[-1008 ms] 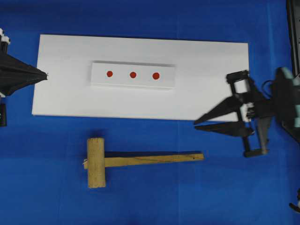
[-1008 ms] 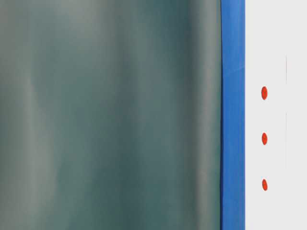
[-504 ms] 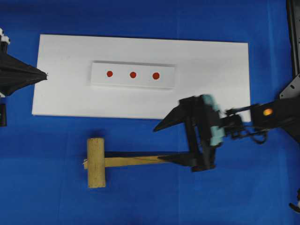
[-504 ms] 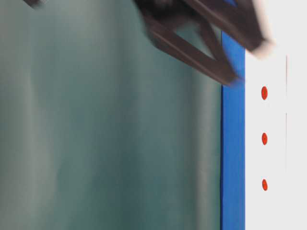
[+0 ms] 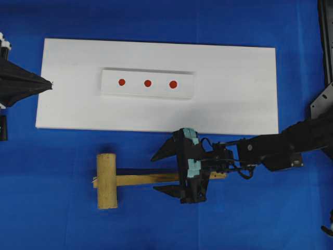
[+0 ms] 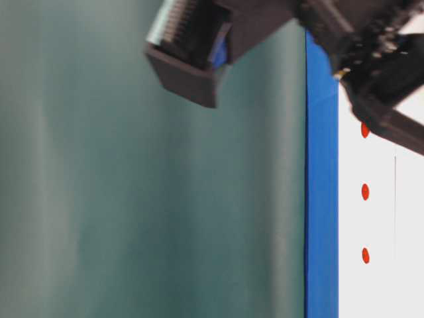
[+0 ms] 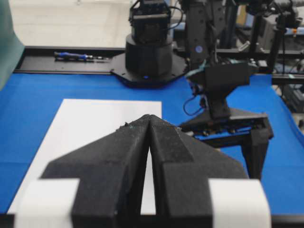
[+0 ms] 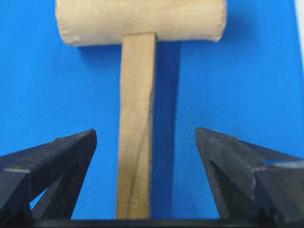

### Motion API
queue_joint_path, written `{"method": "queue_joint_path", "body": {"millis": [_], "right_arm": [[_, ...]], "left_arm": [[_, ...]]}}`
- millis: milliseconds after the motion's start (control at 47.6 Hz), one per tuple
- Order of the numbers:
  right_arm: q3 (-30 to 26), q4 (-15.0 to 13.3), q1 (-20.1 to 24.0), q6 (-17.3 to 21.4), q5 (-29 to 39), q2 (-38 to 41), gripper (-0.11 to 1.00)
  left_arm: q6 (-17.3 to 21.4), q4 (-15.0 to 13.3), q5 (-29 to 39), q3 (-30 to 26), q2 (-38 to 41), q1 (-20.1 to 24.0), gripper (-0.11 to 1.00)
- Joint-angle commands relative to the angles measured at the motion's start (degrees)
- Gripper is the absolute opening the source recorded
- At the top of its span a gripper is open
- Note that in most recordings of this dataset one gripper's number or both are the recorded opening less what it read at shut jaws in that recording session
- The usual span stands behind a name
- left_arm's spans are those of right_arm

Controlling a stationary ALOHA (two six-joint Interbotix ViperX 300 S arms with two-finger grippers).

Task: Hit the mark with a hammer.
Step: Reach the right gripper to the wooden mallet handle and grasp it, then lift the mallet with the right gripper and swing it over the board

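Hammer (image 5: 107, 180): we see it lying flat on the blue surface (image 5: 52, 208), just below the white board (image 5: 234, 78); its head points left and its handle (image 5: 151, 178) runs to the right.
Hammer, right wrist view: the head (image 8: 140, 21) lies across the top and the handle (image 8: 137, 123) runs down the middle, between the two fingers.
Right tool (image 5: 164, 172): we see it spread wide over the handle, one finger on the board side and one on the near side; it grips nothing.
Right fingers (image 8: 52, 156): in the wrist view blue surface shows between each finger and the handle, so neither touches the wood.
Right arm (image 5: 276, 148): it reaches in from the right edge, low over the surface, below the board's lower right corner.
Left tool (image 5: 49, 82): its tips are pressed together and hold nothing; in the overhead view the point sits at the board's left edge.
Left tool, wrist view (image 7: 149, 118): we see the two fingers meet along a thin seam, aimed along the board.
Strip (image 5: 148, 83): a raised white strip sits on the board, well apart from the hammer.
Marks (image 5: 148, 83): three red dots stand in a row along the strip.
Table-level view: a dark, blurred part of the right arm fills the top; we cannot tell the tool's state there.
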Motion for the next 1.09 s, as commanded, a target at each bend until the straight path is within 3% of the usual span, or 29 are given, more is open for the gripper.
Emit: {"method": "queue_joint_path", "body": {"millis": [0, 546, 609, 735, 840, 1071], "right_arm": [[-1.5, 1.0, 0.4, -0.1, -1.0, 0.4, 0.88], [-3.9, 1.6, 0.9, -0.6, -1.8, 4.7, 0.83], [-4.0, 1.5, 0.9, -0.8, -1.8, 4.6, 0.73], [-4.0, 1.3, 1.1, -0.9, -1.8, 4.6, 0.33], [-4.4, 1.3, 1.1, -0.9, -1.7, 4.4, 0.10], [-4.9, 1.3, 1.1, -0.7, 0.8, -0.1, 0.09]], "left_arm": [[0.0, -0.1, -0.3, -0.4, 0.2, -0.1, 0.00], [0.0, -0.1, -0.3, -0.3, 0.2, -0.2, 0.00], [0.0, -0.1, -0.3, -0.3, 0.2, -0.2, 0.00], [-0.1, -0.1, -0.3, -0.3, 0.2, -0.2, 0.00], [-0.1, -0.1, -0.3, -0.3, 0.2, -0.2, 0.00], [-0.1, -0.1, 0.3, -0.3, 0.2, -0.2, 0.00]]}}
